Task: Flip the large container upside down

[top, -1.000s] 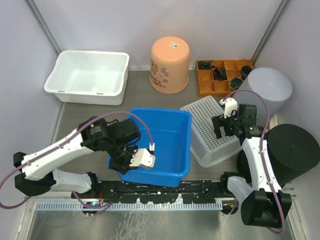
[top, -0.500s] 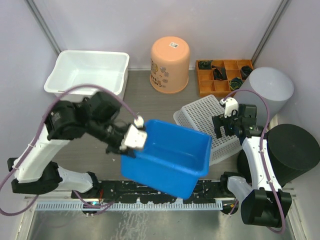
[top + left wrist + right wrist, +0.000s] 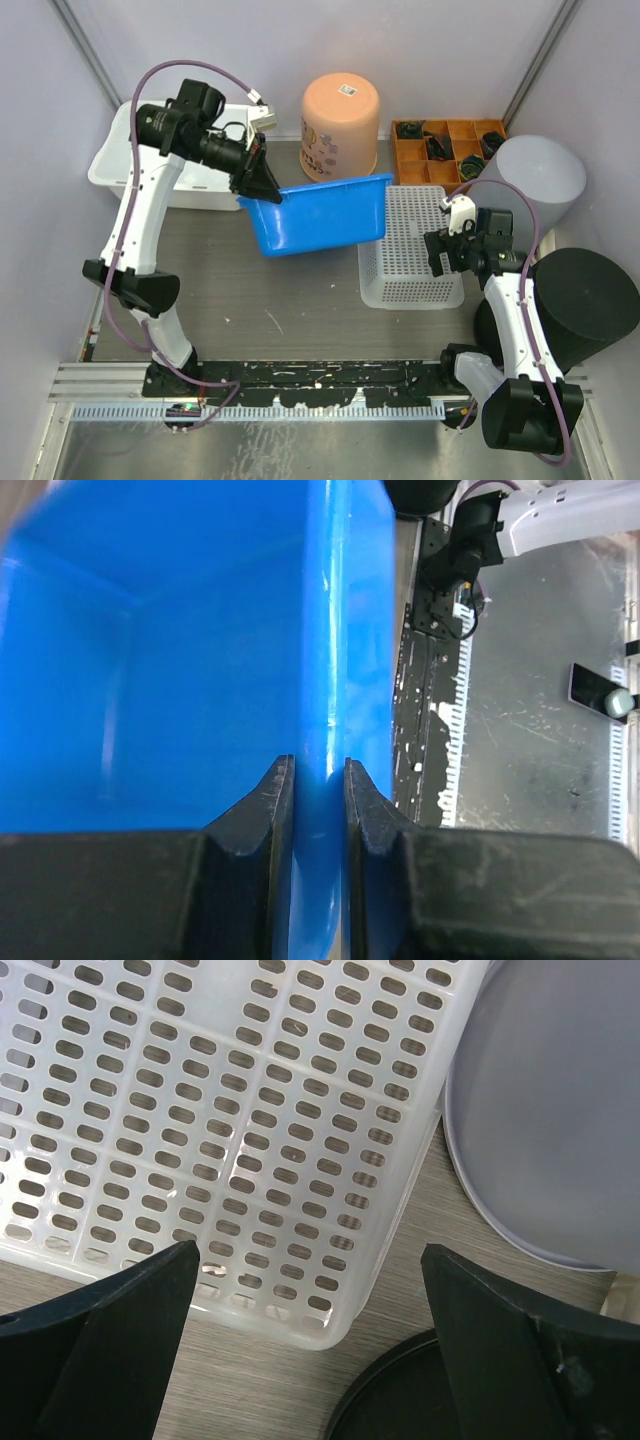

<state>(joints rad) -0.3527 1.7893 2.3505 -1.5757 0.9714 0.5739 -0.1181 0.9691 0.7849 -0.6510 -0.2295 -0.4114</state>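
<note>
Hanging in the air over the far half of the table (image 3: 290, 310), the large blue container (image 3: 320, 215) is off the surface and tipped steeply, roughly onto its side. It sits between the white tub (image 3: 175, 150) at the far left corner and the perforated basket (image 3: 410, 260), just in front of the orange bucket (image 3: 340, 115). The left gripper (image 3: 310, 770) pinches the container's rim, one finger on each face of the wall, with the arm raised high.

By my reading the job is about halfway. The lift and the first part of the turn look done, but the mouth does not yet face down. What remains is probably the rest of the roll, then lowering the container rim-first onto bare table and letting go.

The right gripper (image 3: 308, 1260) hovers over the basket's corner with its jaws spread wide, holding nothing.
</note>
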